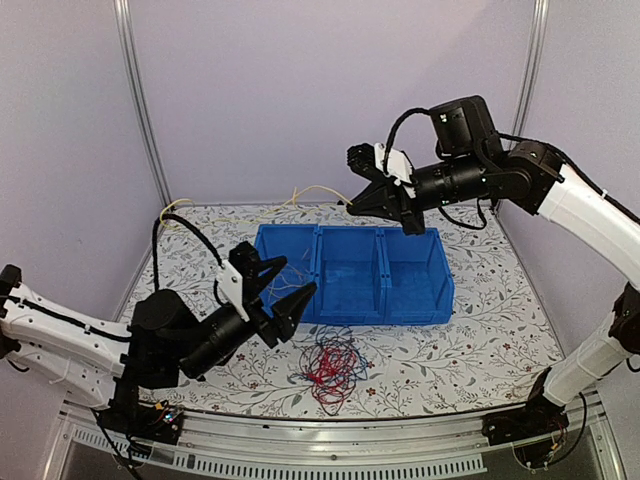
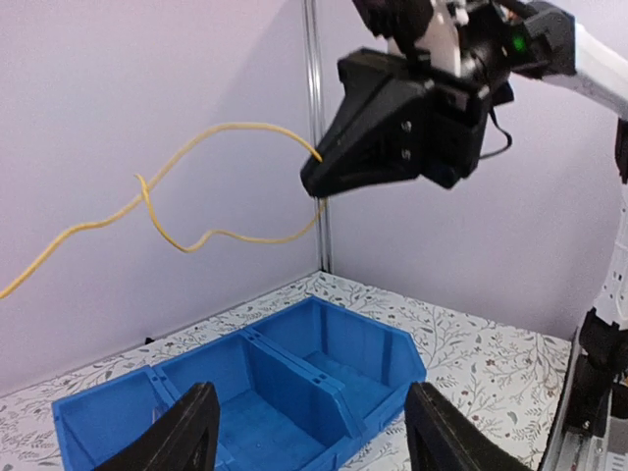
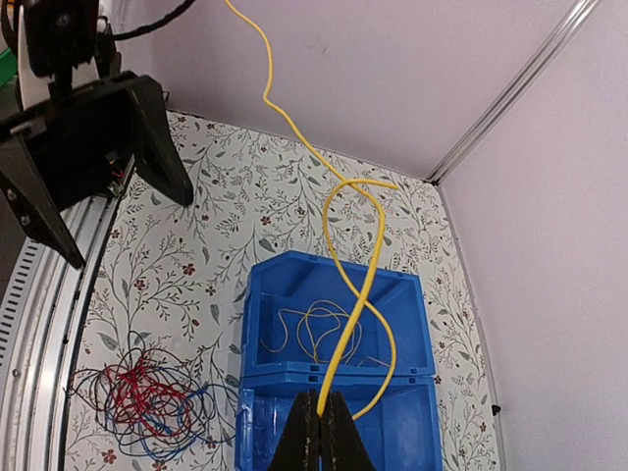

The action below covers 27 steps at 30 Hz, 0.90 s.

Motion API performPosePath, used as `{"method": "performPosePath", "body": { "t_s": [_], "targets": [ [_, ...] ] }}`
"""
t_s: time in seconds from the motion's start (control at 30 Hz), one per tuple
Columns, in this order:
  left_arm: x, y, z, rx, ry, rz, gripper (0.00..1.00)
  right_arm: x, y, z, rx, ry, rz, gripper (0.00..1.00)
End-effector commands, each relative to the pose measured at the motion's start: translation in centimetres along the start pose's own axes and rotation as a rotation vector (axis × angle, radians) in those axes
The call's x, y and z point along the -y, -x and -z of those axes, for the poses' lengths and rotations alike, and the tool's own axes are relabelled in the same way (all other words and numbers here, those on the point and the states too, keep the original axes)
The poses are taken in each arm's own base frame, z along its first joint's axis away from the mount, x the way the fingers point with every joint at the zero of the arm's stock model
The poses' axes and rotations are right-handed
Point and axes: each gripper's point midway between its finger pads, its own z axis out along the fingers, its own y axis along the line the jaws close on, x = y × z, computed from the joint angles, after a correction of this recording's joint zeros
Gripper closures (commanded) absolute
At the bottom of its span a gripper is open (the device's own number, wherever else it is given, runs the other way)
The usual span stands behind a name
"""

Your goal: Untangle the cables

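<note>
Left jaws (image 1: 298, 277): wide open, holding nothing. They hover above the surface (image 1: 480, 350), just beside the left end of the blue bin (image 1: 400, 305), and point toward the back wall.

Right jaws (image 3: 320, 400): fully closed, pinching one yellow cable (image 2: 240, 125) at the fingertips. This arm is raised above the bin. From the pinch point the cable rises in a crossed loop and swings off through the air toward the back left corner. Its far end cannot be traced in any view.

Remaining cables:
- A tangle of red and dark blue wires (image 1: 330, 365) lies on the surface just in front of the bin, near its left half.
- A few thin tan wires (image 3: 314, 329) lie coiled in one end compartment of the three-compartment bin, apparently the left one. They are faint in the top view.
</note>
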Motion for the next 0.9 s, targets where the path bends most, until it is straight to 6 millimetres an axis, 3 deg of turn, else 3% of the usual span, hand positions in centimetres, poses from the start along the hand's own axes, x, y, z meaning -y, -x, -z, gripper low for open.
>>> {"method": "performPosePath", "body": {
  "t_s": [0.0,0.13,0.23,0.37,0.6,0.87],
  "targets": [
    [-4.5,3.1,3.2,0.031,0.149,0.016,0.33,3.8,-1.8,-2.3,-0.052,-0.131,-0.048,1.0],
    [-8.4,7.2,6.9,0.121,0.21,0.148,0.29,7.5,-4.5,-3.8,-0.128,-0.234,-0.088,1.0],
    [-11.1,8.7,9.2,0.146,0.262,0.198,0.29,10.2,-6.1,-4.2,-0.14,-0.274,-0.122,1.0],
    [-13.6,8.2,10.9,0.08,0.356,0.174,0.29,11.0,-6.7,-5.3,-0.132,-0.252,-0.136,1.0],
    [-17.0,5.7,13.0,-0.069,0.568,0.15,0.28,12.1,-5.5,-7.0,-0.092,-0.22,-0.158,1.0],
    [-17.6,5.5,14.3,-0.038,0.54,0.223,0.29,12.4,-4.2,-8.4,-0.042,-0.181,-0.17,1.0]
  ]
}}
